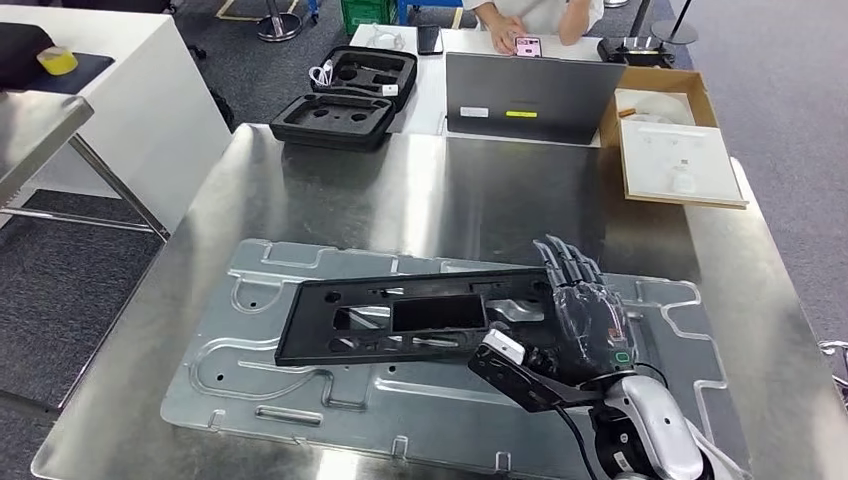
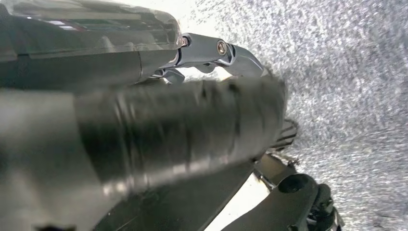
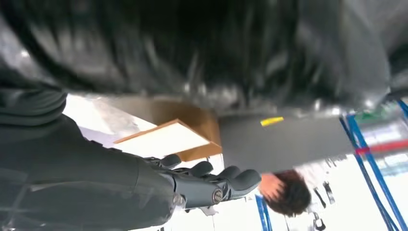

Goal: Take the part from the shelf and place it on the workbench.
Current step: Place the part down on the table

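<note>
The part (image 1: 400, 315), a long flat black frame with cut-outs, lies on a ribbed silver metal sheet (image 1: 250, 390) on the steel workbench (image 1: 420, 190). My right hand (image 1: 585, 310) is over the part's right end, back up, its fingers (image 3: 211, 180) stretched straight past the far edge. In the right wrist view my thumb (image 3: 192, 53) is a dark blur, with a gap between it and the fingers. My left hand (image 2: 192, 106) hangs over grey carpet, holding nothing, its fingers (image 2: 216, 50) extended.
Behind the workbench stand a grey laptop (image 1: 525, 95), a cardboard box with white foam (image 1: 680, 150) and two open black foam cases (image 1: 345, 100). A person (image 1: 530, 20) sits at that far table. A steel table (image 1: 40, 120) and a white cabinet (image 1: 150, 90) are at left.
</note>
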`<state>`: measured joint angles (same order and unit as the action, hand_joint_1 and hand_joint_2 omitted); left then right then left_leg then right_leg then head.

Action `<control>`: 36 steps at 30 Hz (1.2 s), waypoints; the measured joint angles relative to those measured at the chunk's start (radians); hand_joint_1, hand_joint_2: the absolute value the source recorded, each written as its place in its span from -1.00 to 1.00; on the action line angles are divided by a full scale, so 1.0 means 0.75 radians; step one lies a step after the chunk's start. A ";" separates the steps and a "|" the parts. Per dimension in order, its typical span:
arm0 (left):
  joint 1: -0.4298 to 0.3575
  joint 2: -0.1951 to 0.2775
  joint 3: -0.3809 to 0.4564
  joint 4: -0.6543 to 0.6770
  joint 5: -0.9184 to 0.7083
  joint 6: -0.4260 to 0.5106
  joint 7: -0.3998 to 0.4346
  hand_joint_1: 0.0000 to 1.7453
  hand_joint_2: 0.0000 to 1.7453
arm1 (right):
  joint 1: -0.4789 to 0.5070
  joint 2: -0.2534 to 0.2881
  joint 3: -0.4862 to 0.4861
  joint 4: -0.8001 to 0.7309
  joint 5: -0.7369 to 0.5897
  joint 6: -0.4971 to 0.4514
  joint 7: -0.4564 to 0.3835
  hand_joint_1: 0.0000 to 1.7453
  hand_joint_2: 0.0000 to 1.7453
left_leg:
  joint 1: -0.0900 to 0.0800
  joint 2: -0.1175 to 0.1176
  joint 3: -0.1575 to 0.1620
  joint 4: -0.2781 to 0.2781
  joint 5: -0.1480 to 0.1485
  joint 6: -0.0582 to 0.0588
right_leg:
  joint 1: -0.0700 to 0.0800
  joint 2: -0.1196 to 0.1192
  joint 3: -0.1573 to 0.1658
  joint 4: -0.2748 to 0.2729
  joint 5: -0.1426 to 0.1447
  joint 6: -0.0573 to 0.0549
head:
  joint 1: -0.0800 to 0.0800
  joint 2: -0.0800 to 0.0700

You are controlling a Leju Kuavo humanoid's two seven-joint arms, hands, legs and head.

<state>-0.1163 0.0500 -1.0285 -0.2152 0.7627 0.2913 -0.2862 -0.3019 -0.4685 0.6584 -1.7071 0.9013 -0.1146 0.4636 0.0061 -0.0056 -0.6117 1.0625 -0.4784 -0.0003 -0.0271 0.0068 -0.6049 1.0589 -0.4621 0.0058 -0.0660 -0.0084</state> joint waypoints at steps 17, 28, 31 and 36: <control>-0.009 0.005 0.000 0.000 0.003 -0.003 0.023 -1.00 -1.00 | 0.029 0.072 -0.008 -0.234 0.040 -0.185 -0.113 -1.00 -1.00 | -0.028 0.015 0.090 -0.116 0.040 0.073 | 0.023 -0.008 -0.089 0.087 -0.050 0.016 | 0.002 0.000; -0.006 0.010 0.000 0.000 0.018 0.004 0.039 -1.00 -1.00 | 0.084 0.121 -0.009 -0.321 0.003 -0.372 -0.198 -1.00 -1.00 | -0.006 0.015 -0.086 -0.033 0.138 0.014 | 0.006 0.000 0.120 -0.016 -0.105 0.028 | 0.006 0.000; -0.001 0.011 0.000 0.000 0.027 0.013 0.039 -1.00 -1.00 | 0.108 0.156 -0.009 -0.363 -0.018 -0.503 -0.244 -1.00 -1.00 | 0.001 0.011 -0.109 0.004 0.089 -0.010 | 0.003 -0.004 0.089 -0.018 -0.071 -0.011 | 0.004 0.000; -0.004 0.011 0.002 0.000 0.046 0.033 0.036 -1.00 -1.00 | 0.137 0.223 -0.008 -0.441 -0.078 -0.617 -0.274 -1.00 -1.00 | 0.005 0.010 -0.155 0.321 -0.139 -0.025 | 0.013 -0.005 0.002 -0.017 0.007 -0.028 | -0.003 0.000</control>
<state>-0.1191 0.0580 -1.0272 -0.2152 0.7969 0.3159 -0.2590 -0.1993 -0.3016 0.6523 -2.0379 0.8425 -0.5772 0.2579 0.0100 0.0022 -0.7280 1.3035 -0.5829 -0.0190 -0.0177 0.0027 -0.6034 1.0464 -0.4571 -0.0156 -0.0686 -0.0084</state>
